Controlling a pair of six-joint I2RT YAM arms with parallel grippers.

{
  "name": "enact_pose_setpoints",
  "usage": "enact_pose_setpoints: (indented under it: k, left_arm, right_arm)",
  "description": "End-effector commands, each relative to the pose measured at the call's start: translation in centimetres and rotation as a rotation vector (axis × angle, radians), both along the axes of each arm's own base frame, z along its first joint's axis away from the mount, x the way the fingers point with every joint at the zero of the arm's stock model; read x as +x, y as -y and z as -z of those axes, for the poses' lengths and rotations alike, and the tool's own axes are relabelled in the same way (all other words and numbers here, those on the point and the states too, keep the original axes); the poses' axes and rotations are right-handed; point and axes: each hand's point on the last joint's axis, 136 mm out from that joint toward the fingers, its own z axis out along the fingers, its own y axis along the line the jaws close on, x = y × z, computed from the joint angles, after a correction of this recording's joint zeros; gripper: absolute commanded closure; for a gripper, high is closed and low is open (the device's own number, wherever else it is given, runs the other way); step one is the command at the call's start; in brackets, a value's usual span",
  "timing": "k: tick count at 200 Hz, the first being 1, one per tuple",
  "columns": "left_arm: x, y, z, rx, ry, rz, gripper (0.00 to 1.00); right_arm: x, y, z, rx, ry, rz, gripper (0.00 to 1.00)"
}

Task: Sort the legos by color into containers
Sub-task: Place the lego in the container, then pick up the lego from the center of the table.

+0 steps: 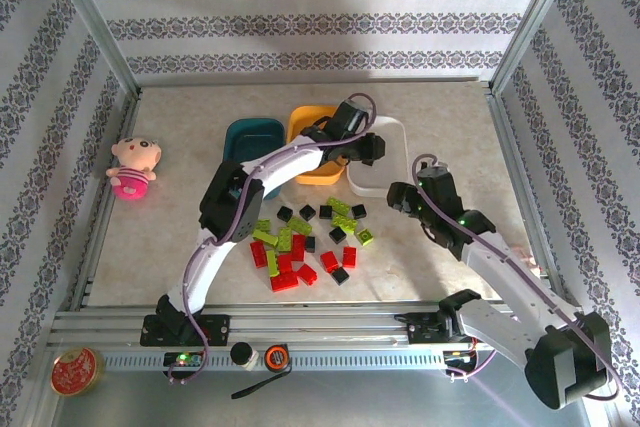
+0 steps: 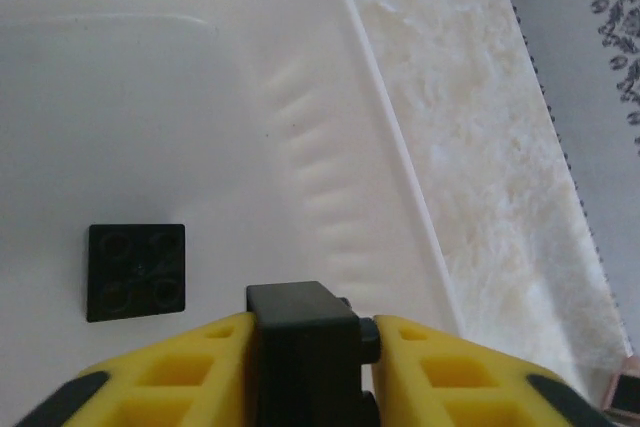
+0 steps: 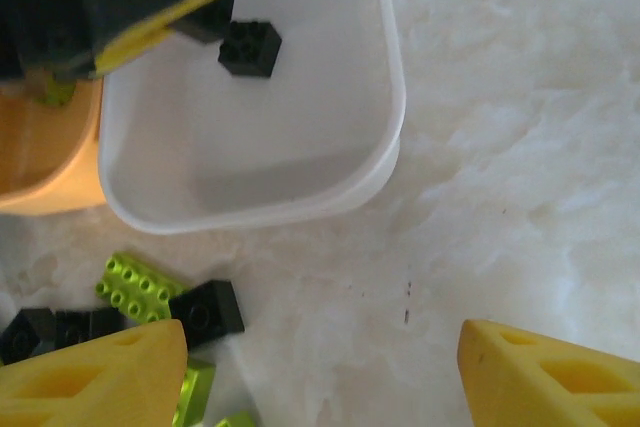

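There's the left claw (image 2: 310,362), clamped on a small black plastic brick (image 2: 300,322) and hanging right over the shallow white plastic tray (image 2: 300,97). The tray floor is straight below, so a plain release should do it. One square black brick (image 2: 136,271) lies inside, off to that claw's left. The right claw (image 3: 320,377) gapes wide and empty over the table (image 3: 520,147), just beside the tray's corner and near the loose red, lime and black bricks (image 1: 305,242). The orange-yellow tray (image 1: 302,119) shows a speck of lime; the dark teal tray (image 1: 250,137), contents unclear.

Bright, even light; soft shadows on worktop (image 1: 450,137). White tray (image 2: 150,97) washed out w/ glare; near jaws blurred in wrist views.
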Motion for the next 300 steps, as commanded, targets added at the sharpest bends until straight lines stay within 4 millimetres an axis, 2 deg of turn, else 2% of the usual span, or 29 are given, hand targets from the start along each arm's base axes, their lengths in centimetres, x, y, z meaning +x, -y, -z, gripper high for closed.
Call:
enact_pose_setpoints:
  k: [1, 30, 48, 53, 66, 91, 100, 104, 106, 110, 118, 127, 139, 178, 204, 249, 300]
  left_arm:
    - [0.1, 0.3, -2.5, -0.031, -0.002, 0.005, 0.55]
    - [0.7, -0.4, -6.6, -0.088, 0.06, -0.015, 0.38]
    - [0.5, -1.6, -9.5, -0.121, 0.112, -0.028, 0.32]
    - [0.3, -2.1, -9.8, -0.124, 0.119, -0.034, 0.31]
    - [-0.8, -3.3, -12.0, -0.152, 0.163, -0.041, 0.28]
    - [-3.9, -7.0, -13.0, -0.145, 0.214, -0.084, 0.19]
    - [-5.2, -8.6, -12.3, -0.128, 0.209, -0.101, 0.17]
    - [-5.8, -9.3, -12.6, -0.127, 0.217, -0.109, 0.16]
    - [-6.2, -9.8, -11.8, -0.113, 0.208, -0.113, 0.16]
    - [-6.8, -10.5, -11.6, -0.103, 0.208, -0.123, 0.15]
    - [-8.0, -12.0, -10.7, -0.076, 0.204, -0.145, 0.09]
    - [-9.4, -13.9, -10.5, -0.054, 0.222, -0.169, 0.04]
    - [-11.2, -16.2, -10.0, -0.019, 0.239, -0.203, 0.0]
    - [-16.3, -23.4, -8.9, 0.079, 0.311, -0.318, 0.01]
    - [-18.7, -26.7, -8.4, 0.119, 0.342, -0.378, 0.01]
    - [-20.5, -29.8, -6.9, 0.182, 0.338, -0.446, 0.01]
    - [-20.4, -30.2, -6.5, 0.199, 0.342, -0.467, 0.01]
  right_arm:
    - [-1.7, -1.4, 1.5, 0.022, -0.055, -0.083, 0.27]
    - [-2.7, -3.4, 2.7, 0.035, -0.086, -0.18, 0.26]
    - [-3.3, -4.9, 3.3, 0.041, -0.111, -0.254, 0.26]
    - [-3.4, -5.4, 3.4, 0.044, -0.117, -0.278, 0.26]
    - [-3.8, -6.4, 4.1, 0.033, -0.145, -0.326, 0.26]
    - [-3.9, -7.6, 5.4, -0.025, -0.185, -0.371, 0.26]
    - [-3.5, -8.0, 5.4, -0.037, -0.177, -0.373, 0.26]
    - [-3.3, -8.1, 5.5, -0.04, -0.177, -0.369, 0.26]
    - [-3.2, -8.1, 5.5, -0.043, -0.175, -0.366, 0.26]
    - [-2.9, -8.3, 5.5, -0.043, -0.168, -0.361, 0.26]
    - [-2.3, -8.5, 5.4, -0.044, -0.157, -0.345, 0.26]
    - [-1.4, -8.6, 5.3, -0.043, -0.142, -0.321, 0.26]
    - [-0.4, -8.7, 5.4, -0.051, -0.132, -0.283, 0.27]
    - [2.7, -9.5, 6.5, -0.069, -0.149, -0.228, 0.29]
    - [3.9, -9.8, 7.7, -0.101, -0.185, -0.216, 0.33]
    - [3.7, -9.7, 10.0, -0.143, -0.267, -0.208, 0.41]
    - [2.7, -7.8, 10.6, -0.201, -0.291, -0.166, 0.6]
